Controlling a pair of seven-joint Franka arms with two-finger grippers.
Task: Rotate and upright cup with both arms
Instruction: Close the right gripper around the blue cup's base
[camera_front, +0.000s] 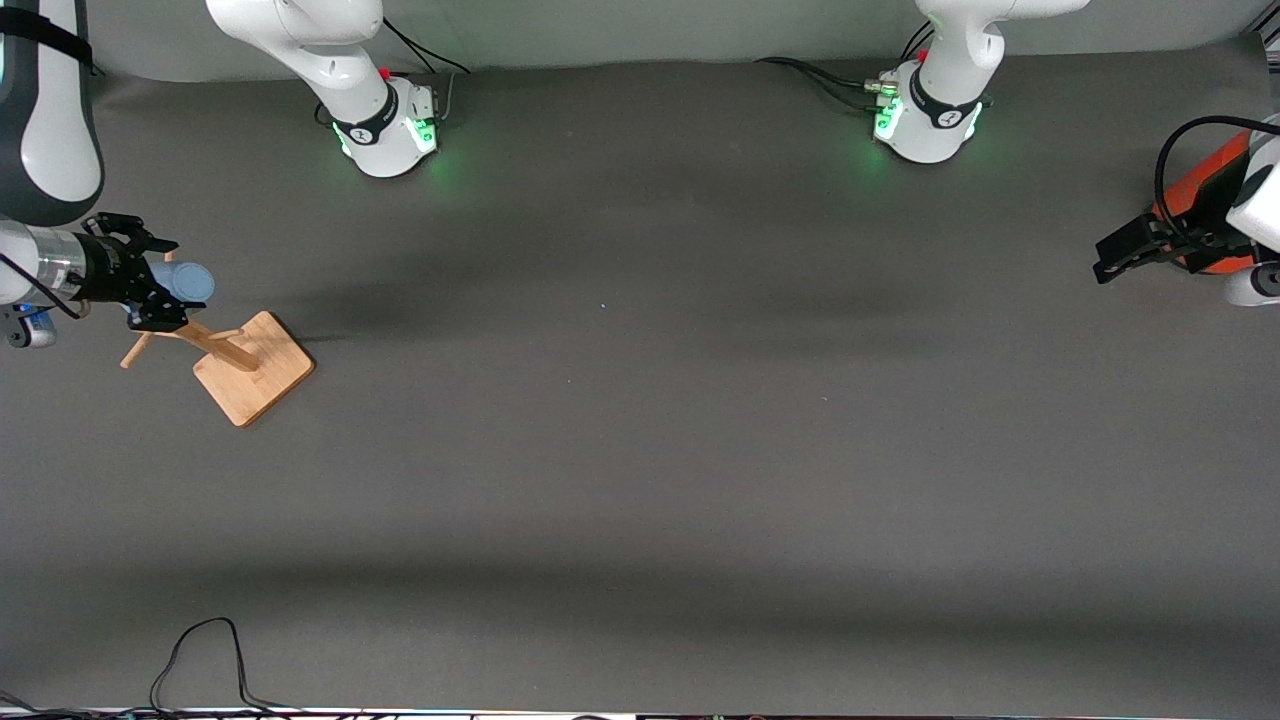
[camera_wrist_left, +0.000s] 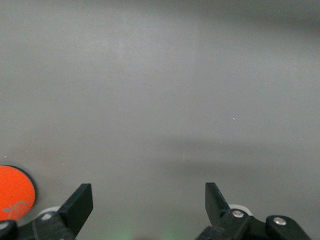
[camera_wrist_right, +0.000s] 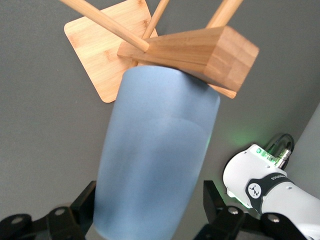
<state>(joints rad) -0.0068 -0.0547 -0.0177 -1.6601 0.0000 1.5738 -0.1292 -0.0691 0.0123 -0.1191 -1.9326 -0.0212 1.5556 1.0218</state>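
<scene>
**Right tool around cup at the rack**

Your right tool (camera_wrist_right: 147, 212) sits with its fingers (camera_wrist_right: 216, 200) either side of the cup (camera_wrist_right: 155, 160) — can't tell if they're touching it. Cup hangs on the wooden rack (camera_front: 240, 360), at the right arm's end of the desk (camera_front: 640, 450). Left tool (camera_wrist_left: 149, 200) waits wide open, holding nothing, beside the orange container (camera_wrist_left: 15, 192).

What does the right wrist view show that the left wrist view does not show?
Only the right wrist view shows the cup, hung on a peg of the wooden rack, with the right gripper around it, one finger on each side; whether they touch it I cannot tell. An arm base with a green light also appears there. Only the left wrist view shows the left gripper, open with nothing between its fingers, and an orange disc at the edge. Both views show the grey table.
</scene>
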